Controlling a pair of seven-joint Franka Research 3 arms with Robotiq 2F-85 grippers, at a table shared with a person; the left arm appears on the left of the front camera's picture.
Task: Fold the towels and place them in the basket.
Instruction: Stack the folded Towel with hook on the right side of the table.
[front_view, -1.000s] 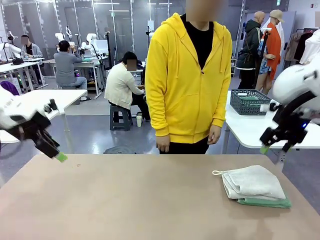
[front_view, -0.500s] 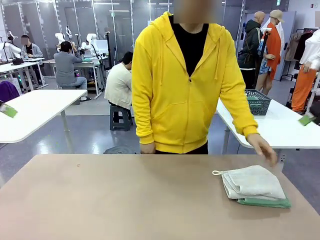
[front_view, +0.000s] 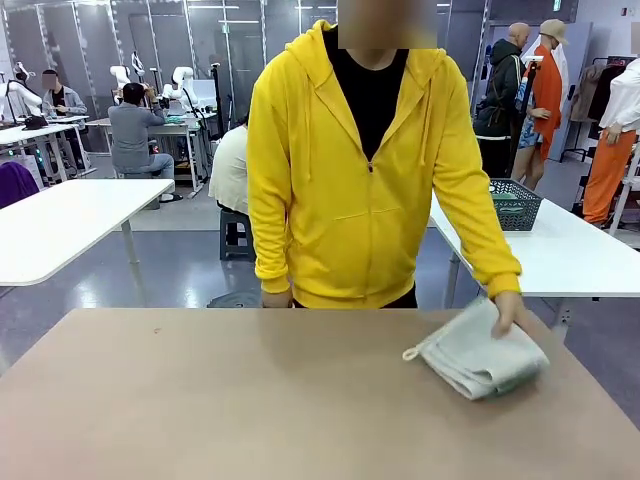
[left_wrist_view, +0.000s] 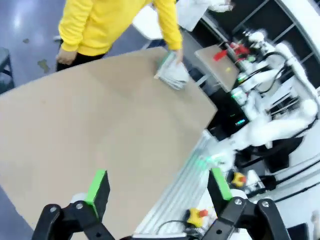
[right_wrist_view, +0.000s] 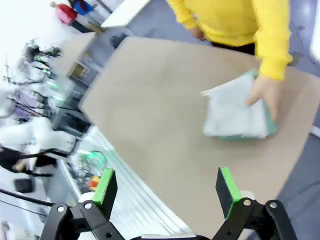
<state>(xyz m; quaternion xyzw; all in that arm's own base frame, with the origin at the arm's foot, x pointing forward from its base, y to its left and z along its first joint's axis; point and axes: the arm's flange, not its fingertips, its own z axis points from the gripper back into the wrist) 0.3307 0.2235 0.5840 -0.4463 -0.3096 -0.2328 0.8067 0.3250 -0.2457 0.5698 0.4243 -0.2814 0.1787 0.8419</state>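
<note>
At the bottom of each wrist view, the left gripper (left_wrist_view: 159, 187) and right gripper (right_wrist_view: 167, 187) are seen with jaws fully spread and nothing held. Beyond them, at the right of the front frame, the stacked towels (front_view: 483, 357) are gripped in the person's hand (front_view: 508, 312). Any approach is judged best withheld until that hand is withdrawn. Farther back, upper right, a grey basket (front_view: 516, 203) stands on a white table (front_view: 570, 255).
</note>
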